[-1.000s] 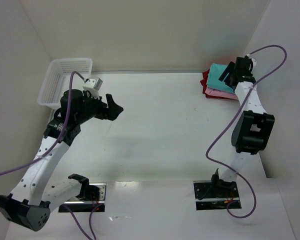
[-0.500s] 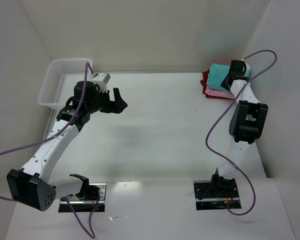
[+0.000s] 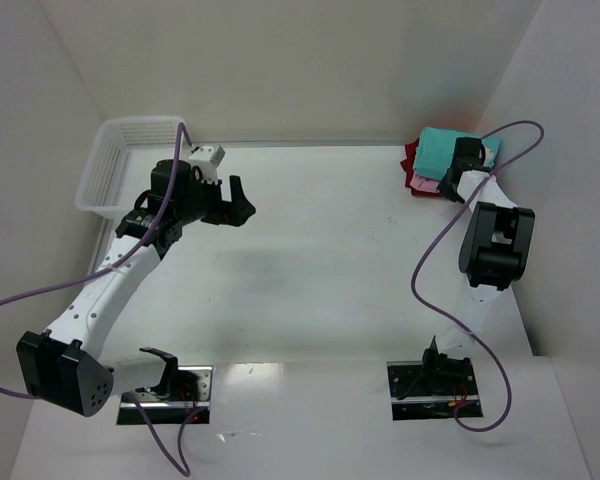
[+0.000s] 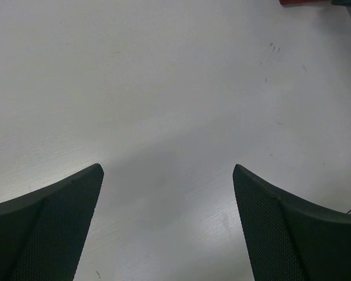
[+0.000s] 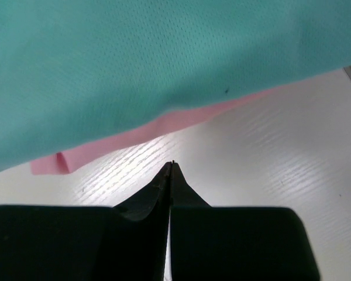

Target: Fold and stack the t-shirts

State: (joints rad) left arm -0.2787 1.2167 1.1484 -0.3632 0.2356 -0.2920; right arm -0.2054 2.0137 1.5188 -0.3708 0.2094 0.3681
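the right end effector [image 5: 171, 167], wide a second ago, now sits fully closed on nothing beside the far-right stack [image 3: 427, 168] on the surface [image 3: 330, 250], teal t-shirt [image 5: 164, 52] over pink t-shirt [image 5: 134, 136] and red t-shirt [image 3: 411, 168], so stacking looks finished; left end effector [image 4: 168, 168] gapes empty.

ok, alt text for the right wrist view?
The right gripper, jaws shut on nothing, points at a teal shirt that fills the top of the frame, with the edge of a pink shirt showing beneath it. White table shows between gripper and shirts.
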